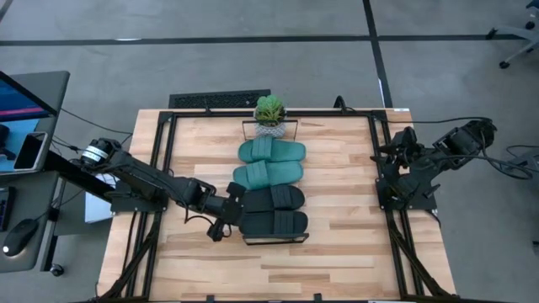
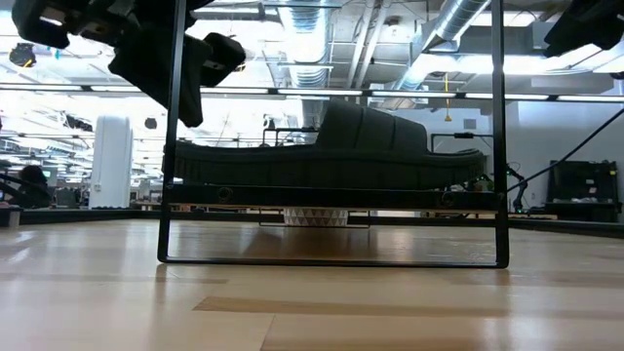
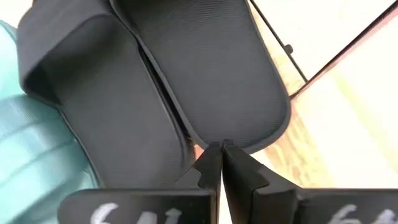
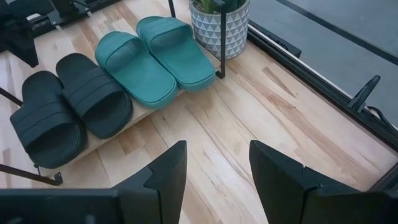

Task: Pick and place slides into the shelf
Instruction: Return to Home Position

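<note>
Left gripper (image 3: 222,149), fingers pressed together beside the black slides (image 1: 274,198), should be drawn back clear of the shelf (image 4: 93,151) frame — all four slides lie on it — with the right gripper (image 4: 214,155) parked, jaws spread, at the table (image 1: 337,252) edge.

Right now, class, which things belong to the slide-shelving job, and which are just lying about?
Job: green slides, black slides, shelf, left gripper, right gripper.
Lying about: plant, monitor, mouse.
</note>
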You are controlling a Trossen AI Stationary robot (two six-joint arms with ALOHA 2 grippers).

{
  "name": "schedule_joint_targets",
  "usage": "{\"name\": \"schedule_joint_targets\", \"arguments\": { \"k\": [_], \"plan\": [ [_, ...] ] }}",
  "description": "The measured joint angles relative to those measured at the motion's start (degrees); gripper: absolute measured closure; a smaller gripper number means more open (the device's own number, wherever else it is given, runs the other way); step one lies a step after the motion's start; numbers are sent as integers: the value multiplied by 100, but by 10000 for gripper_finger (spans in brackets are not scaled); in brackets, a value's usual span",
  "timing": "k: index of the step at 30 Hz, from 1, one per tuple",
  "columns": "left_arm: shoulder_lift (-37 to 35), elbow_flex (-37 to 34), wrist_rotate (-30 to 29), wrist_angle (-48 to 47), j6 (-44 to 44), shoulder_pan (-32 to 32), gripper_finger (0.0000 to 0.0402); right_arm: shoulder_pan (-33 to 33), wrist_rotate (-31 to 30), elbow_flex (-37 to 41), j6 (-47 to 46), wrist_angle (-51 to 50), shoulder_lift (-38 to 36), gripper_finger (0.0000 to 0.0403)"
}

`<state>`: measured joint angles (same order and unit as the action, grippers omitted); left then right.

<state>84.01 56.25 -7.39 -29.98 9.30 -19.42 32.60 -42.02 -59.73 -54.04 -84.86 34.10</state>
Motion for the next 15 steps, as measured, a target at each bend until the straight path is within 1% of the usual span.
{"name": "schedule_joint_targets", "arguments": {
  "k": [5,10,15],
  "plan": [
    [0,0,-74,-79,-432,-15,401,2,0,0,0,0,0,237],
    [0,0,-359,-232,-673,-13,401,2,2,0,0,4,-2,237],
    [11,0,-359,-268,-987,-13,401,2,2,0,0,9,-2,237]
  ]
}}
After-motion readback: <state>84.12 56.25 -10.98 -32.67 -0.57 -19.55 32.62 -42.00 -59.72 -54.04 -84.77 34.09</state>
